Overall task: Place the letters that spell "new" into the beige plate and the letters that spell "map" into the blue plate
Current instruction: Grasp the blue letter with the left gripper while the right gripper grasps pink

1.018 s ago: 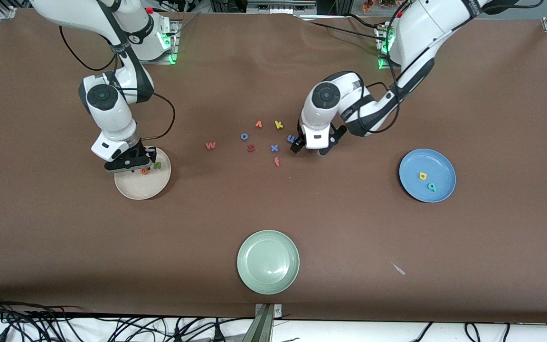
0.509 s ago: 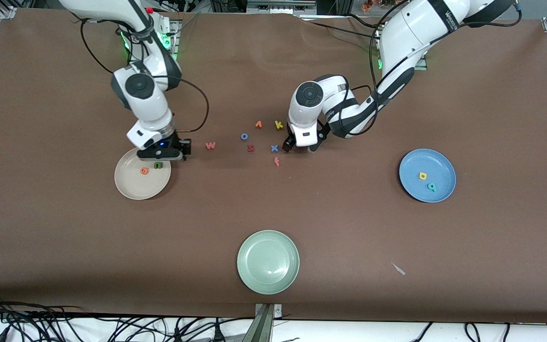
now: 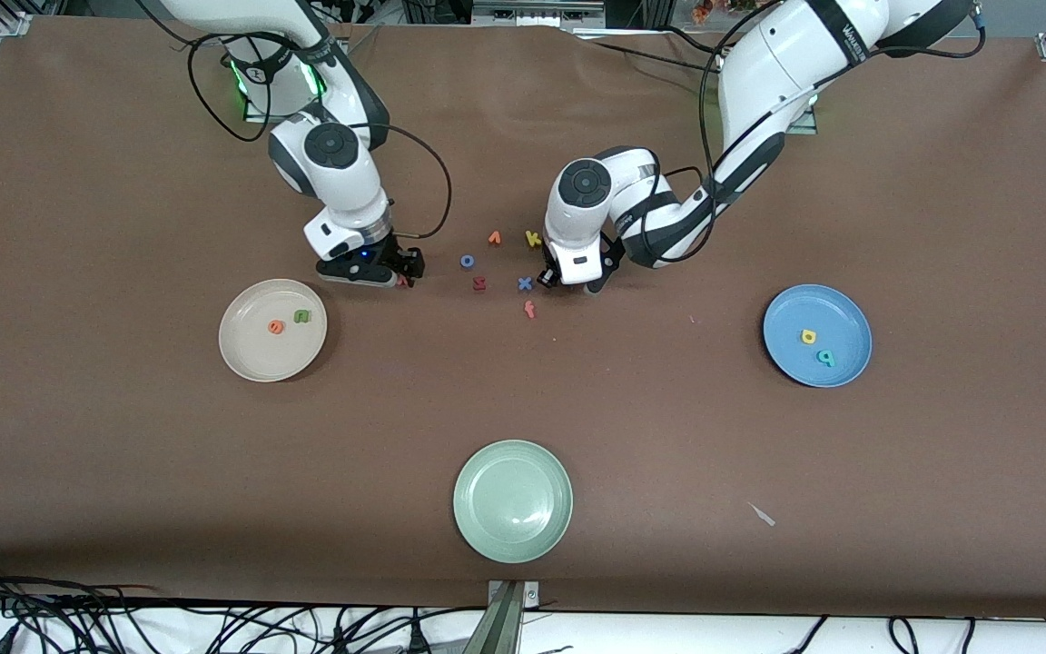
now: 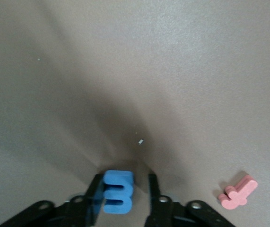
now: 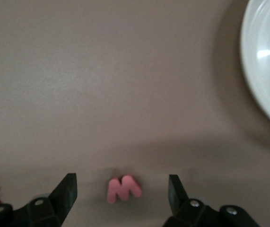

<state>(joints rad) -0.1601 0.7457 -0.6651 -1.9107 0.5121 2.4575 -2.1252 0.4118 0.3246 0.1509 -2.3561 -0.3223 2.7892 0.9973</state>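
left gripper (image 4: 123, 194): closing on blue m (image 4: 117, 191), beside blue x (image 3: 525, 283) | right gripper (image 5: 120, 191): fingers spread wide over pinkish-red w (image 5: 123, 187), w lying on table (image 3: 123, 472) | beige plate (image 3: 251, 359): holds green n (image 3: 301, 316); orange e (image 3: 276, 326) | blue plate (image 3: 841, 309): holds yellow a (image 3: 808, 336); teal p (image 3: 824, 358)

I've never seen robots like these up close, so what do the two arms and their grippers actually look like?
Both arms are glossy white with rounded segments and dark grey circular joint caps. Loose black cables loop beside each. Green lights glow near their bases. The left gripper and right gripper are black with two slim fingers each.
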